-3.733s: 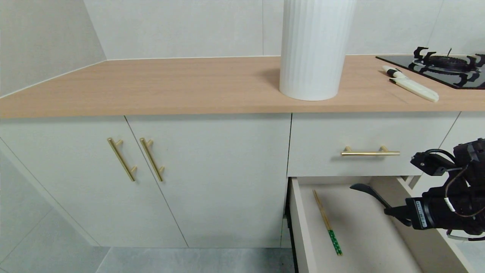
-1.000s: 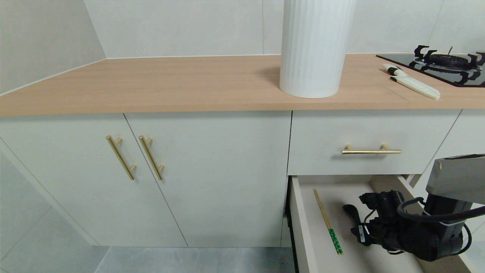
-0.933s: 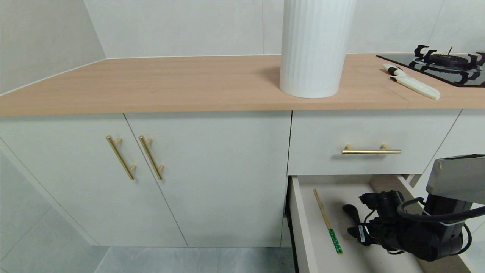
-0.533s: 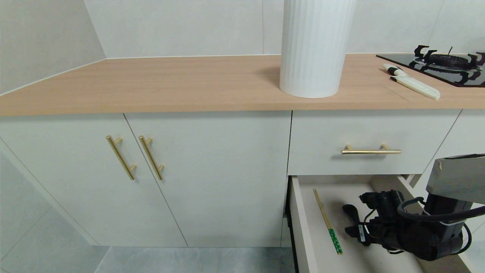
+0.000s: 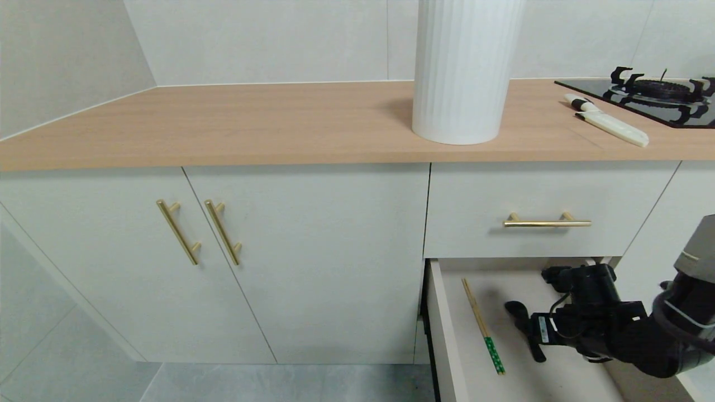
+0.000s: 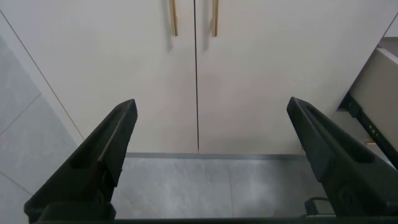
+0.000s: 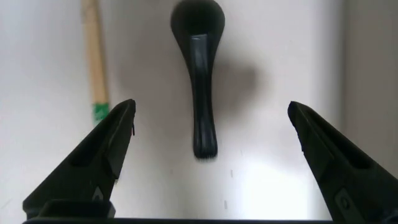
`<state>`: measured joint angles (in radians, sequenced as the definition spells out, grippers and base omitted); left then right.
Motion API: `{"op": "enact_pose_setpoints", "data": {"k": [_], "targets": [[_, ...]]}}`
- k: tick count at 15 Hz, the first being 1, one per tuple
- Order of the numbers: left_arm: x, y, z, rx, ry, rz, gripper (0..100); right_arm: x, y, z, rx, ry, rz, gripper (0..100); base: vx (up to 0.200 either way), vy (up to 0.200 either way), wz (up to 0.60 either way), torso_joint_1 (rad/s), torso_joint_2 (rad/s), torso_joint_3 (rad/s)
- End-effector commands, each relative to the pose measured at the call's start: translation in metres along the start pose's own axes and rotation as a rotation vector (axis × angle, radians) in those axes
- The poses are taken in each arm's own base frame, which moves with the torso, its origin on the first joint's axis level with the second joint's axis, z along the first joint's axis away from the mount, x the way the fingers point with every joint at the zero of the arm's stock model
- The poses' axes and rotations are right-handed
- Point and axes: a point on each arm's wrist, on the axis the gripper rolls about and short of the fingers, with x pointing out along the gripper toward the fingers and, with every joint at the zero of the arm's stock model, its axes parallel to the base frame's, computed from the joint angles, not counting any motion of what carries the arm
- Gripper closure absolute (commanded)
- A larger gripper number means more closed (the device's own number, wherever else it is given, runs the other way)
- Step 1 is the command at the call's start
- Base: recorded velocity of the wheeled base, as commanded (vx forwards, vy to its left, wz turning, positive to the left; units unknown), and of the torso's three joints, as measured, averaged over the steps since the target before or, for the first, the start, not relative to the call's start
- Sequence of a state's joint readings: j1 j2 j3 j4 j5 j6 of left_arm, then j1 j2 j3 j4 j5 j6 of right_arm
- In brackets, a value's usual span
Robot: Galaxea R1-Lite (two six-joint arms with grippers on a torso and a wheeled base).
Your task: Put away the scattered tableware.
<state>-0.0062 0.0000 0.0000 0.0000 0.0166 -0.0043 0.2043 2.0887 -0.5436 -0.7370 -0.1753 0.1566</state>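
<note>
the white ribbed canister [image 5: 462, 67] runs off the top edge, and the open drawer [image 5: 441, 335] off the bottom.

Tall white ribbed cylinder [image 5: 462, 72] stands upright on wooden countertop [image 5: 251, 123]. Black gas hob [image 5: 659, 97] at countertop's far right. Below, two closed cabinet doors [image 5: 313, 262], gold bar handles [image 5: 179, 233] side by side. Grey tiled floor [image 5: 279, 382].

The wood-grain countertop [image 5: 251, 123] looks smooth and matt. On it, the tall white ribbed cylinder [image 5: 461, 72] has a matt fluted surface, the cream knife with a black band [image 5: 606, 127] looks smooth, and the black glass hob [image 5: 642, 99] is glossy and mirror-like. Below the countertop, the pale grey cabinet doors [image 5: 313, 262] are matt and the brass-coloured bar handles [image 5: 546, 223] are polished metal. In the matt pale drawer [image 5: 444, 335] lie a black spoon [image 7: 199, 74] with a soft plastic sheen and dull wooden chopsticks with green ends [image 5: 481, 325].
</note>
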Motion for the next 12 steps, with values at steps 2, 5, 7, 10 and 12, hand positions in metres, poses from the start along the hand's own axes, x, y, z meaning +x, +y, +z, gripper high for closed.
{"op": "enact_pose_setpoints", "data": {"k": [2,5,7,10,12], "targets": [[0.0,0.0,0.0,0.0,0.002,0.0,0,-0.064,0.004,0.025,-0.014,-0.072,0.064,0,0.0,0.0,0.0,0.0,0.0,0.0],[0.0,0.0,0.0,0.0,0.002,0.0,0,-0.104,0.004,0.036,-0.032,-0.055,0.1,0,0.0,0.0,0.0,0.0,0.0,0.0],[0.0,0.0,0.0,0.004,0.003,0.0,0,-0.125,0.002,0.039,-0.036,-0.058,0.121,0,0.0,0.0,0.0,0.0,0.0,0.0],[0.0,0.0,0.0,0.001,0.003,-0.003,0,-0.147,0.005,0.039,-0.057,-0.071,0.165,0,0.0,0.0,0.0,0.0,0.0,0.0],[0.0,0.0,0.0,0.0,0.002,-0.001,0,-0.16,0.007,0.038,-0.076,-0.067,0.183,0,-0.1,0.0,0.0,0.004,0.0,0.004]]}}
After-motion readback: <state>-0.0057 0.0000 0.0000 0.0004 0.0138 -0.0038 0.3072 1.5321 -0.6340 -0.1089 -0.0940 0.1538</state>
